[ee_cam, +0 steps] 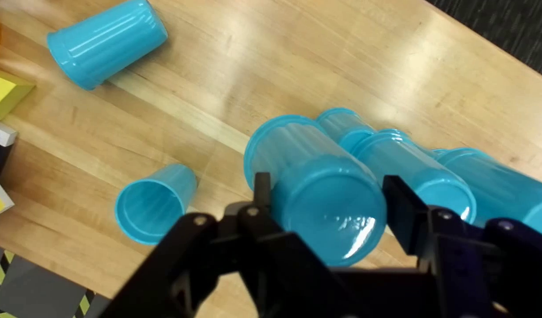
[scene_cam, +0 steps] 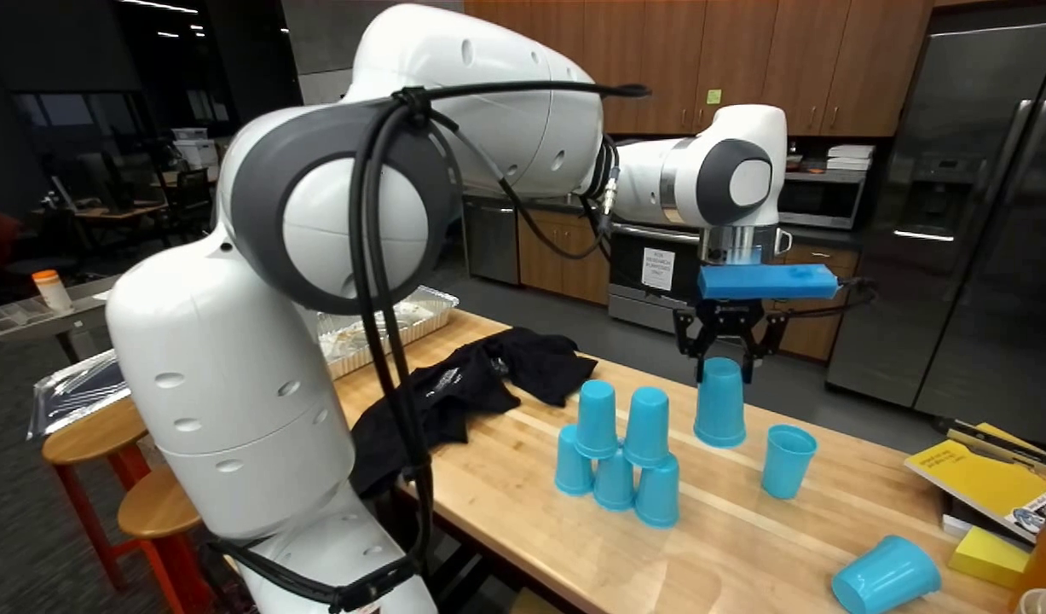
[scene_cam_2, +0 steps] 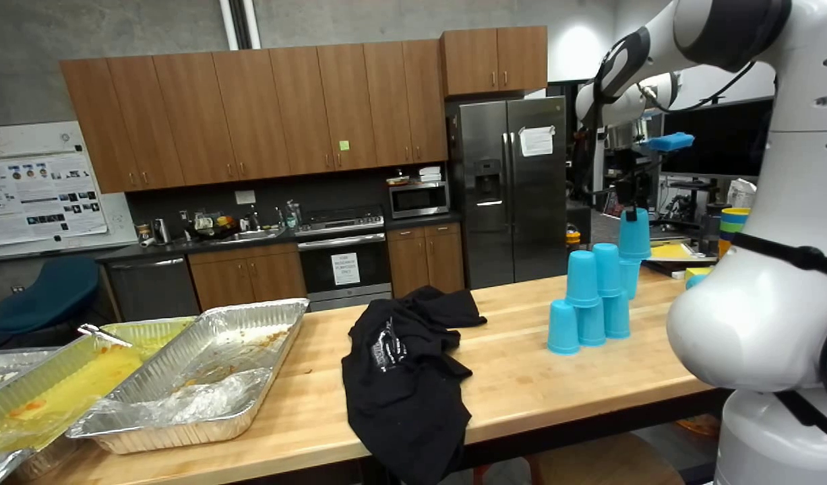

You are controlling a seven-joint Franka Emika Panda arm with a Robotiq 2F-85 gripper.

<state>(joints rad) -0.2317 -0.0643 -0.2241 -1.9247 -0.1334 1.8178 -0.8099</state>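
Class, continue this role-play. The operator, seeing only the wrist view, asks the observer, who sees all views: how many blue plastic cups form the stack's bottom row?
Observer: Three blue plastic cups form that row in both exterior views.
Operator: Does the tapered blue cup between my jaws touch the wooden table?
Observer: No, its rim appears raised above the table in an exterior view.
Operator: Anything hanging off the table?
Observer: Yes, a crumpled black cloth droops over its edge in an exterior view.
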